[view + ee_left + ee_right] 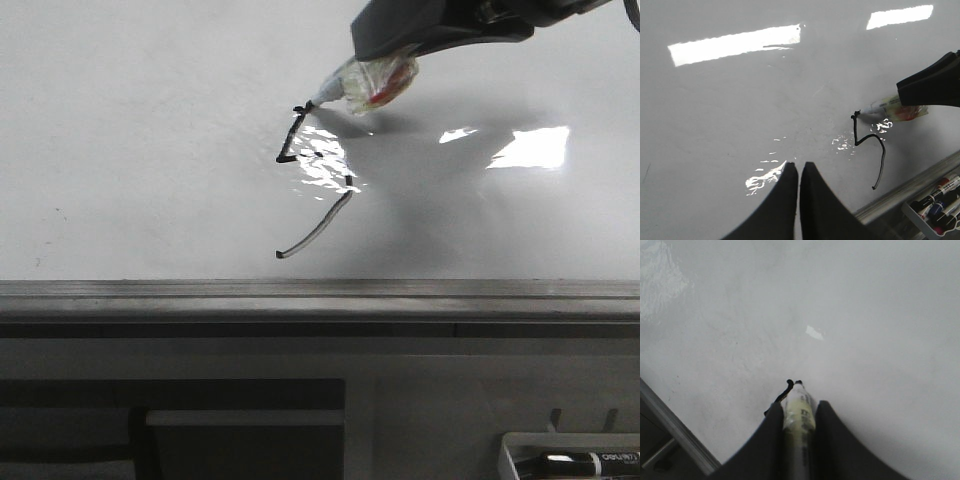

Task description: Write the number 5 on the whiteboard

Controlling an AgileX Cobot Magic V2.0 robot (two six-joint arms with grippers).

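The whiteboard (pixel 140 150) is glossy white and fills most of every view. On it is a partial number 5 (pixel 318 190) in thin black strokes: a short vertical, a bend and a slanted tail; it also shows in the left wrist view (pixel 871 150). My right gripper (pixel 385 60) is shut on a marker (pixel 355 85) wrapped in clear tape, its tip touching the top of the vertical stroke. In the right wrist view the marker (pixel 799 407) sits between the fingers (pixel 774 435). My left gripper (pixel 799 167) is shut and empty above bare board, apart from the strokes.
A grey metal edge strip (pixel 320 292) runs along the board's near side. A tray with spare markers (pixel 585 462) sits at the lower right, also seen in the left wrist view (pixel 937 202). Bright light reflections lie on the board.
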